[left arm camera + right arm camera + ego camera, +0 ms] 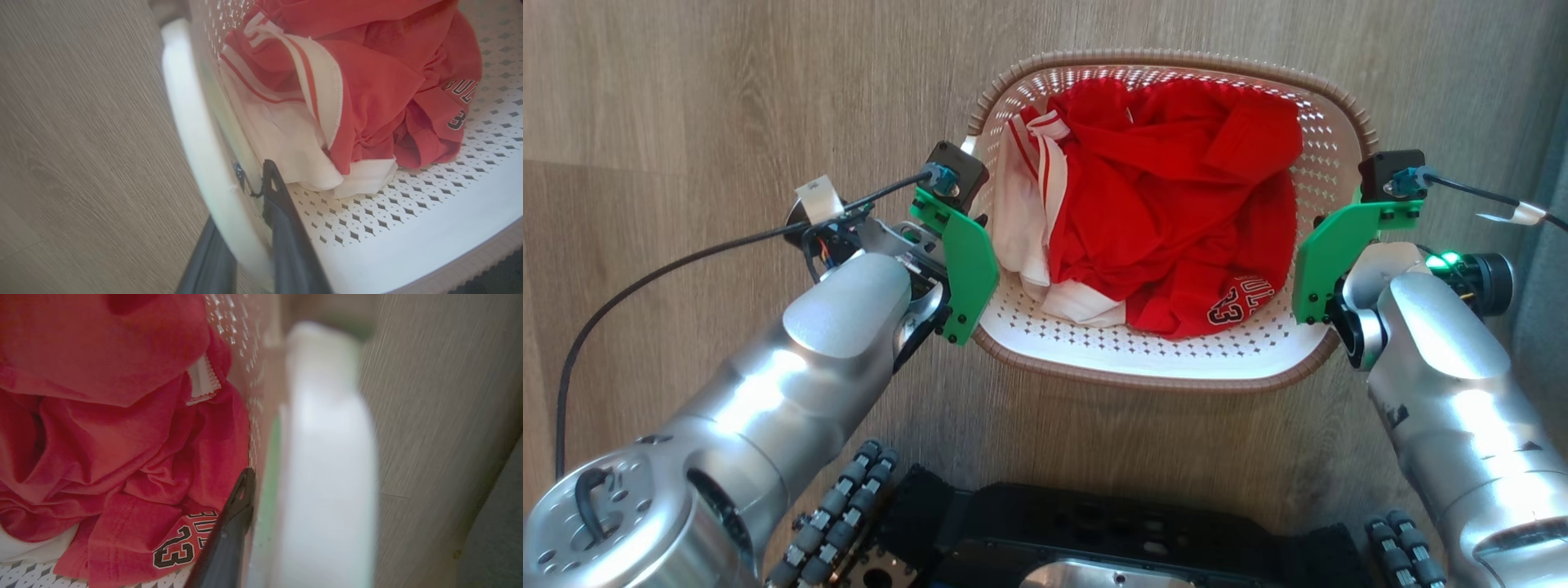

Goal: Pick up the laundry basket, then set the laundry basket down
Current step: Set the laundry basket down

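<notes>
The laundry basket (1143,355), cream-white and perforated with a brown woven-look rim, sits between my two arms over the wood floor, holding red and white clothes (1168,212). My left gripper (970,269) is at its left side; in the left wrist view the left gripper (245,212) straddles the white handle (192,122), one finger (282,220) inside the wall and one outside, clamped. My right gripper (1327,261) is at the right side; the right wrist view shows one finger (229,531) inside against the wall beside the blurred handle (327,465), its other finger hidden. Whether the basket touches the floor I cannot tell.
My black wheeled base (1094,531) lies just below the basket's near rim. A grey-blue piece of furniture (1547,245) runs along the right edge, close to my right arm. A black cable (670,269) trails left from the left wrist. Wood floor (727,98) surrounds the basket.
</notes>
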You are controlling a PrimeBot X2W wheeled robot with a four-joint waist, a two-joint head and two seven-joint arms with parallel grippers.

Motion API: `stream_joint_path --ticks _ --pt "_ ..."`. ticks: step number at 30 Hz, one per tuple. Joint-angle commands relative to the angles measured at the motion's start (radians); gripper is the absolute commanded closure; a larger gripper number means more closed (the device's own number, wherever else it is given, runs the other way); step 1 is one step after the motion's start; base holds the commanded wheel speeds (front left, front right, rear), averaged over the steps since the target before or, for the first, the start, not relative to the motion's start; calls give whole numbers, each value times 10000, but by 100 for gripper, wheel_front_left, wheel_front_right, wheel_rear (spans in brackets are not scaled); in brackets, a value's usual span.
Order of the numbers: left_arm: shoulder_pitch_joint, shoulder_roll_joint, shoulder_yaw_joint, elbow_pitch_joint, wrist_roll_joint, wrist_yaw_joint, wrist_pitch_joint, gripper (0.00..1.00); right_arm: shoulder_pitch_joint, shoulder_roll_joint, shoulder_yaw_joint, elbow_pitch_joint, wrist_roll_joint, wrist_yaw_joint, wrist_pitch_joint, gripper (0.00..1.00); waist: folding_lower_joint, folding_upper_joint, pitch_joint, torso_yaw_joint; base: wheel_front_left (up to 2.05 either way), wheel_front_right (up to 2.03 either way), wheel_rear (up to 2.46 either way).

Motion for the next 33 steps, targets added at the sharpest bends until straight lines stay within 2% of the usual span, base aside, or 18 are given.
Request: stream_joint_path --ticks 1,16,17,18,19,20,25,33 --pt "-177 -161 -58 -563 93 -321 -54 100 199 437 475 -70 -128 113 -105 100 0 0 33 -8 0 0 0" --pt "2 -162 -63 -606 -35 -252 243 100 -216 438 335 734 -450 113 -396 100 0 0 116 79 0 0 0" --pt "22 -162 -63 -559 -168 -143 290 82 -246 438 260 813 -532 113 -416 100 0 0 114 80 0 0 0" --pt "36 -162 -63 -533 -181 -76 381 36 -281 438 172 899 -659 113 -450 59 0 0 112 76 0 0 0" --pt "43 -162 -63 -522 -176 -8 455 0 -306 438 81 1008 -802 113 -449 4 0 0 110 76 0 0 0" --pt "41 -162 -63 -534 -199 68 461 0 -318 438 -2 1119 -916 113 -414 0 0 0 106 82 0 0 0" --pt "21 -162 -63 -495 -206 303 558 0 -369 438 -321 1354 -1213 113 -509 0 0 0 75 103 0 0 0" --pt "70 -162 -63 -430 -139 371 645 0 -371 438 -524 1594 -1410 113 -458 0 0 0 -35 117 0 0 0"
